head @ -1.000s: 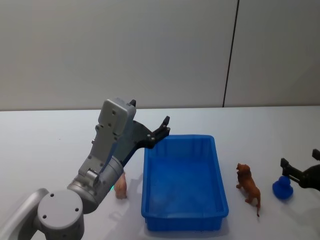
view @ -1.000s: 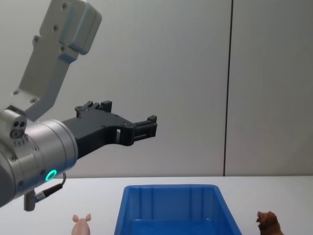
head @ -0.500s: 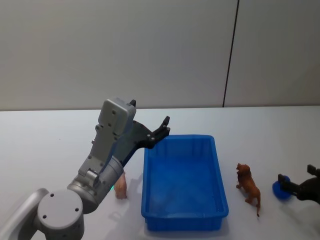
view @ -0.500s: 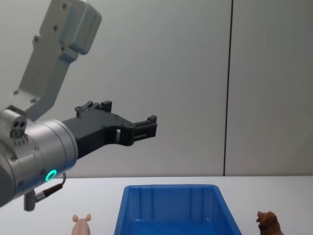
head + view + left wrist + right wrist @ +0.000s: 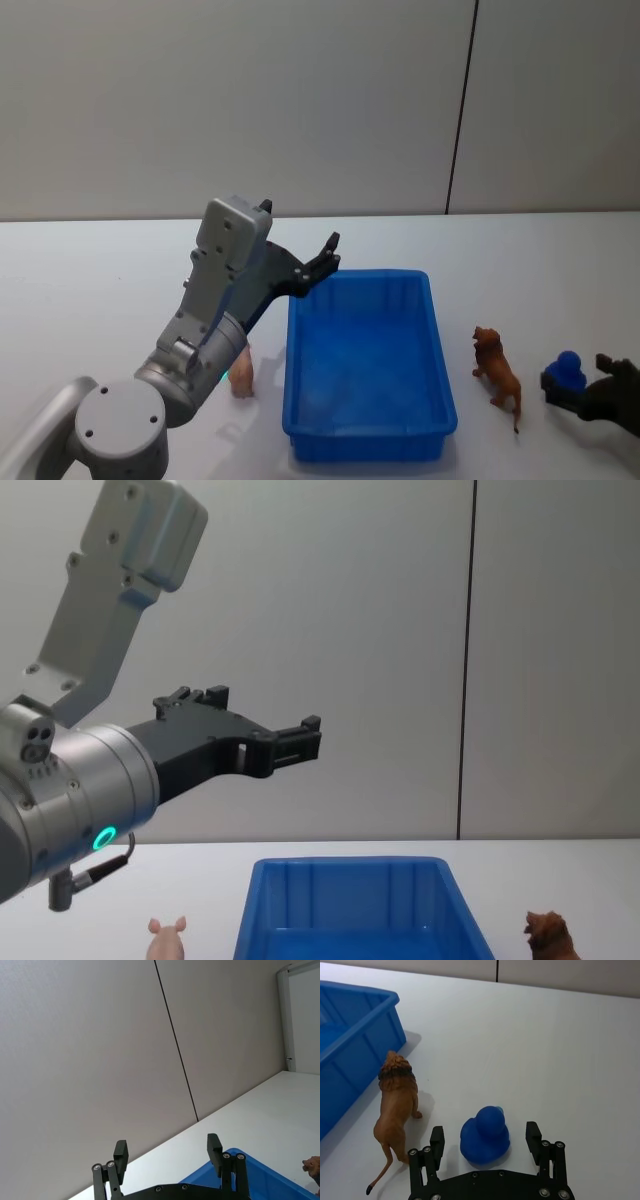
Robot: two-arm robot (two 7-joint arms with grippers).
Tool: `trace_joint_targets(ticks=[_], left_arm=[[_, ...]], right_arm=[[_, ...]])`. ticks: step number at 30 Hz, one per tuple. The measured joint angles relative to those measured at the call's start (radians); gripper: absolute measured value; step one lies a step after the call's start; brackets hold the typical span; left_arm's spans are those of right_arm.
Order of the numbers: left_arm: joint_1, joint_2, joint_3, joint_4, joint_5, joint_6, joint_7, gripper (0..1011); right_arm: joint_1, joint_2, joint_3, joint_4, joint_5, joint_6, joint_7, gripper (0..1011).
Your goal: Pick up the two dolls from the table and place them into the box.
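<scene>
Right jaws drawn back, lion [image 5: 396, 1105] just beside

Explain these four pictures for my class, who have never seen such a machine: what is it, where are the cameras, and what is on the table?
This is a robot with two arms, each ending in a two-fingered gripper. Cameras sit on its head, chest and both wrists. On the white table stand an empty blue box, a pink pig on its left and a brown lion on its right. The left gripper is raised beside the box, open, holding nothing. The right gripper is open, with its fingers on either side of a blue toy duck, not closed on it.
</scene>
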Motion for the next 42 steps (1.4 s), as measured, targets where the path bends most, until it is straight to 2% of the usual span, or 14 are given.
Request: trace_joint_targets(ticks=[2, 7, 8, 17, 20, 30, 42], left_arm=[[0.000, 0.000, 0.000, 0.000, 0.000, 0.000, 0.000, 1001], [0.000, 0.000, 0.000, 0.000, 0.000, 0.000, 0.000, 1001], [0.000, 0.000, 0.000, 0.000, 0.000, 0.000, 0.000, 1001], [0.000, 0.000, 0.000, 0.000, 0.000, 0.000, 0.000, 1001], [0.000, 0.000, 0.000, 0.000, 0.000, 0.000, 0.000, 1001], [0.000, 0.000, 0.000, 0.000, 0.000, 0.000, 0.000, 1001], [0.000, 0.000, 0.000, 0.000, 0.000, 0.000, 0.000, 1001]], right_arm=[[0.005, -0.004, -0.003, 0.009, -0.003, 0.001, 0.003, 1001], [0.023, -0.016, -0.014, 0.041, -0.014, 0.006, 0.010, 871], [0.023, -0.016, -0.014, 0.041, -0.014, 0.006, 0.010, 871], [0.053, -0.035, -0.025, 0.087, -0.025, 0.004, 0.013, 596], [0.059, -0.038, -0.027, 0.094, -0.027, 0.000, 0.011, 538], [0.071, -0.046, -0.030, 0.097, -0.032, -0.050, 0.003, 468], [0.072, -0.047, -0.032, 0.026, -0.034, -0.128, 0.027, 386]])
